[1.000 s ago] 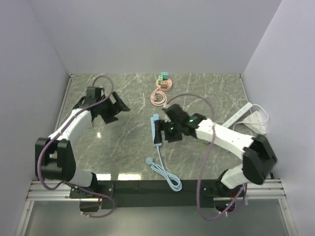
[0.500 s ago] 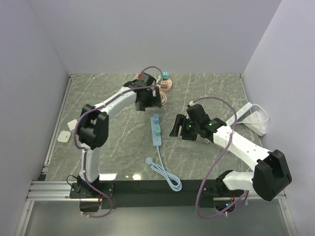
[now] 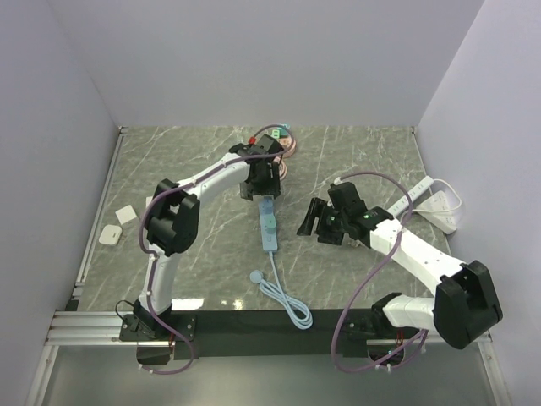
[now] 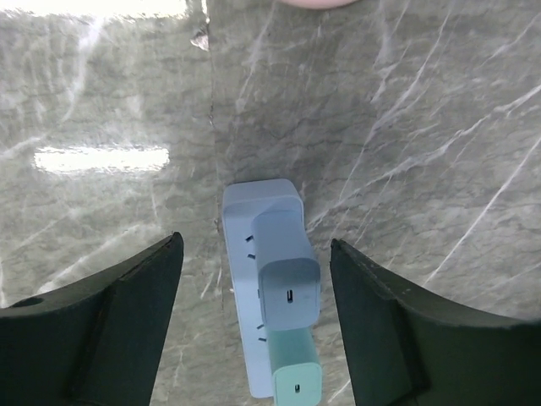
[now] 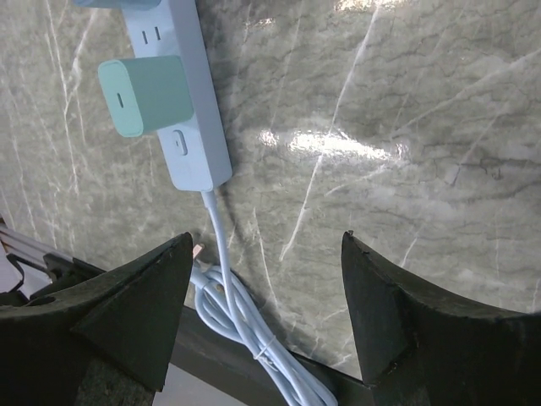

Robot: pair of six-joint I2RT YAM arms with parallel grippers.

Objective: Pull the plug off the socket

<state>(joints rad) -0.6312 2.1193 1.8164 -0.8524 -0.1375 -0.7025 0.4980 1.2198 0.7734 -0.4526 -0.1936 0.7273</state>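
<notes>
Grey-green marble table (image 3: pixel 355 152), all action mid-table.

Left gripper (image 3: pixel 260 188) is stretched out over the far end of the strip. Jaws spread wide, holding nothing. In the left wrist view the fingers (image 4: pixel 127 321) sit either side of the strip without touching it. It reads as lined up to come down and pinch a plug.

Right gripper (image 3: pixel 311 222) is just right of the strip, also spread and empty. Its wrist view looks at the strip's near end. My guess is it's parked there to pin the strip down while the other arm pulls, otherwise the whole strip lifts.

Long light-blue plastic power strip (image 3: pixel 269 224) lies flat, running far to near. Its pale blue cable (image 3: pixel 283 296) is coiled at the near edge.

Two adapters are seated in it. The pale blue block plug (image 4: pixel 286 271) is at the far end, centred between the left jaws, so it's the likely target. The mint-green block plug (image 5: pixel 145 95) is just nearer, beside the switch. Both are fully in, so nothing is pulled yet.

White power strip (image 3: pixel 418 196) at the far right isn't involved.
</notes>
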